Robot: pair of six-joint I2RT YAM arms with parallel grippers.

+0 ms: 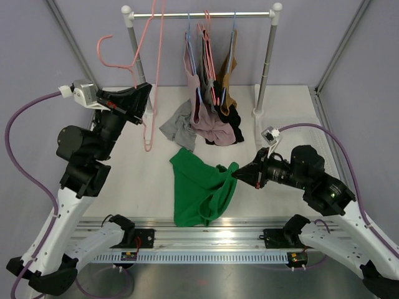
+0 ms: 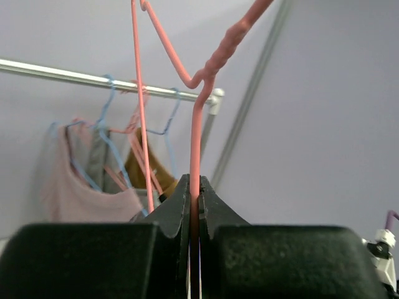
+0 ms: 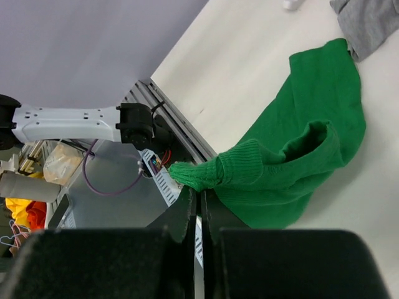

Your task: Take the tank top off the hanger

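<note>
The pink wire hanger is bare and stands upright at the back left, with my left gripper shut on its wire. Seen from the left wrist, the hanger runs straight up out of the shut jaws. The green knit tank top lies crumpled on the table's front centre, off the hanger. My right gripper is shut on its right edge. In the right wrist view, a bunched fold of the tank top is pinched at the fingertips.
A clothes rack stands at the back with several garments on blue and pink hangers. A grey garment trails onto the table below them. The rack's right post foot is near my right arm. The table's metal rail runs along the front.
</note>
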